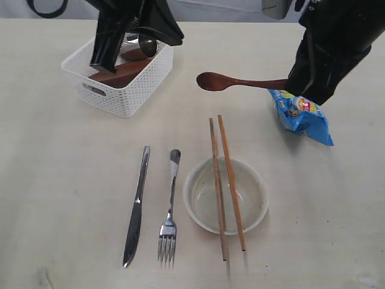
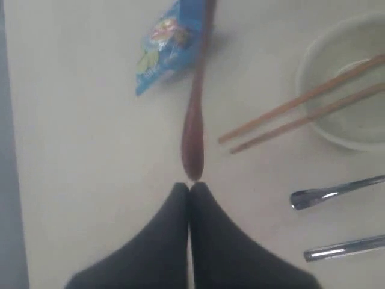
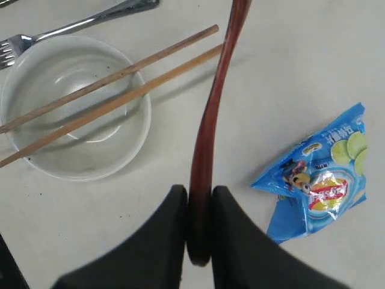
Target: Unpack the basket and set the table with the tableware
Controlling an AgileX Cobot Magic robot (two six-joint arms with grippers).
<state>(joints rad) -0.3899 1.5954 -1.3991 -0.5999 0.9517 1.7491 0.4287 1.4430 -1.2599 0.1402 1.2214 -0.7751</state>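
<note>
My right gripper (image 1: 293,83) (image 3: 200,198) is shut on the handle of the dark red-brown wooden spoon (image 1: 212,81) (image 3: 212,114). It holds the spoon level above the table (image 1: 66,180), beside the blue snack bag (image 1: 304,114). My left gripper (image 1: 177,38) (image 2: 190,186) is shut with nothing in it, next to the white basket (image 1: 129,96). Inside the basket are the steel cup (image 1: 147,45) and the brown saucer (image 1: 123,72). The knife (image 1: 137,208), the fork (image 1: 170,208) and the cream bowl (image 1: 198,208) lie in a row. Two chopsticks (image 1: 225,180) rest across the bowl.
In the left wrist view the spoon (image 2: 194,132) points toward my fingertips, its handle running back past the snack bag (image 2: 168,45). The bowl (image 2: 313,54), chopsticks (image 2: 301,108) and the fork handle (image 2: 337,192) lie off to one side. The left arm partly hides the basket.
</note>
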